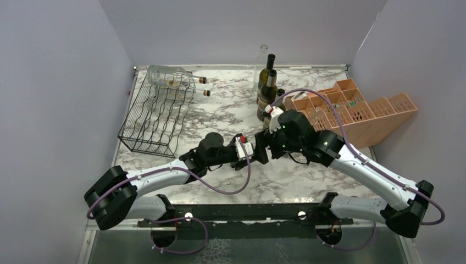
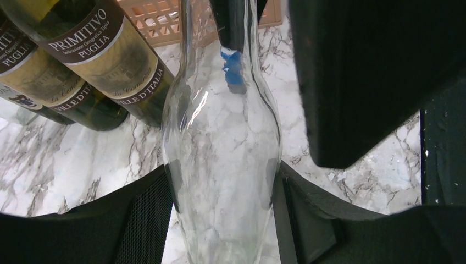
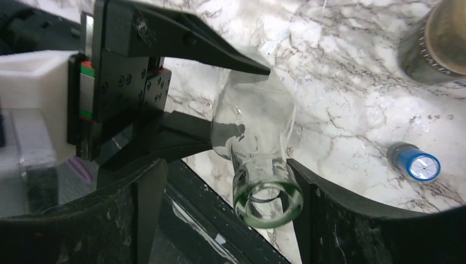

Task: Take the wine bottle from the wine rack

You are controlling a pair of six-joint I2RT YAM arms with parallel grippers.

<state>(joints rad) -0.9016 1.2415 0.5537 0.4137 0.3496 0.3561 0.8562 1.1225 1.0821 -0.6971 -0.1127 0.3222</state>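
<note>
Already the clear wine bottle (image 2: pixel 222 143) is off the wine rack (image 1: pixel 156 115) — it hangs over the middle of the marbled surface (image 1: pixel 286 181), between the two arms and well apart from the rack. The left tool (image 3: pixel 240 104) is clamped on its wide body; the right tool (image 3: pixel 226 168) has its fingers apart around the neck, near the mouth. The bottle looks empty, so probably light, but it is stiff, smooth and breakable — I judge the body the safer hold, since the tapering neck can slip.
</note>
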